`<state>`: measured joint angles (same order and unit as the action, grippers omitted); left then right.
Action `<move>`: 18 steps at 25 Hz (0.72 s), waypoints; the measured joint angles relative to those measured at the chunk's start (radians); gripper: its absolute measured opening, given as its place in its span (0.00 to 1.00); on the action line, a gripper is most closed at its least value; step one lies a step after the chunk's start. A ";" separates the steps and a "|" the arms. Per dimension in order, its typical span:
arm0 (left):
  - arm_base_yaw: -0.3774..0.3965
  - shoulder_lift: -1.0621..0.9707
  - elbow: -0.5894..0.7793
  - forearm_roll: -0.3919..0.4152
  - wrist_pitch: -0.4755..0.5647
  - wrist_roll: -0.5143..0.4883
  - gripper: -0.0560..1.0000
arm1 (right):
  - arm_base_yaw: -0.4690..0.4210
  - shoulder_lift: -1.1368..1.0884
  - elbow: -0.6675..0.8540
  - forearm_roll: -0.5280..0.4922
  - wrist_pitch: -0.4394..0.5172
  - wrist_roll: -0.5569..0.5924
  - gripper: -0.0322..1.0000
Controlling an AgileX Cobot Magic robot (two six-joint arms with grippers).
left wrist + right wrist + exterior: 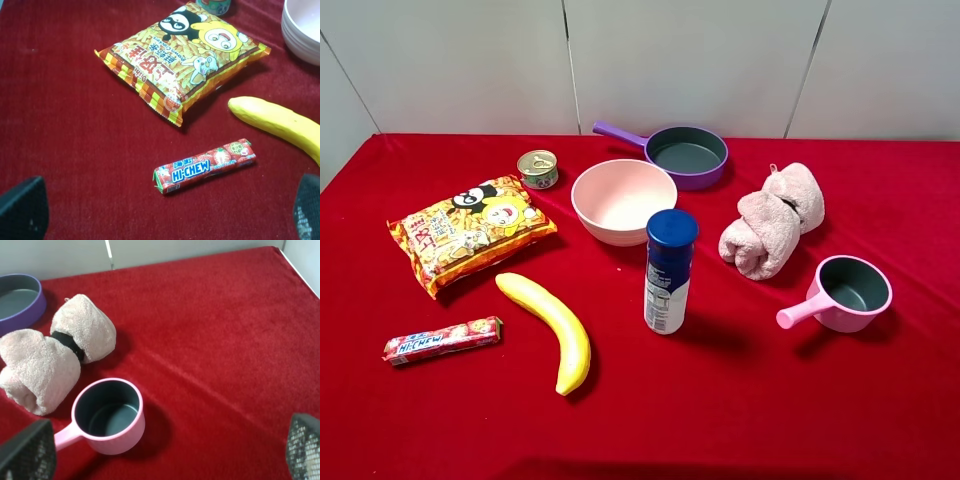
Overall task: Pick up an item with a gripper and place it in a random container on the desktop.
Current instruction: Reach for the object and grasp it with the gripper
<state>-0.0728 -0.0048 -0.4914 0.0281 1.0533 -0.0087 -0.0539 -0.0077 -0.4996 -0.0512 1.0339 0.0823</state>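
Exterior high view, with the bottle (pixel 669 272) as the centre of the dial: it stands upright near the middle of the red cloth desktop (pixel 740 400), blue cap on top, and nothing touches it. Far out at 8 o'clock lies a candy stick (pixel 442 340). At 9 o'clock there is a yellow snack bag (pixel 470 233), and at 10 o'clock a small tin can (pixel 538 168). A banana (pixel 548 328) lies nearer in at 8 o'clock, between the candy stick and the bottle. A pink bowl (pixel 623 200) sits just beside the bottle at 11 o'clock, and a purple pan (pixel 685 155) lies beyond it at 12. A rolled towel (pixel 772 220) rests at 2 o'clock. The pink cup (pixel 850 293) stands well apart from the bottle at 3 o'clock, with its handle turned back toward the bottle.

Neither arm shows in this view. In the left wrist view the left gripper (pixel 164 207) is released, its fingertips (pixel 22 210) spread wide above the cloth near the candy stick. In the right wrist view the right gripper (pixel 165 447) is likewise released, its fingertips (pixel 25 452) wide apart, with the pink cup and towel ahead of it.
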 joint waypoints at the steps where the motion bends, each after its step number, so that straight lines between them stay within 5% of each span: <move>1: 0.000 0.000 0.000 0.000 0.000 0.000 0.98 | 0.000 0.000 0.000 0.000 0.000 0.000 0.70; 18: 0.000 0.000 0.000 0.000 0.000 0.000 0.98 | 0.000 0.000 0.000 0.000 0.000 0.000 0.70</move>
<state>-0.0728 -0.0048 -0.4914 0.0281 1.0533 -0.0087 -0.0539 -0.0077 -0.4996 -0.0512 1.0339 0.0823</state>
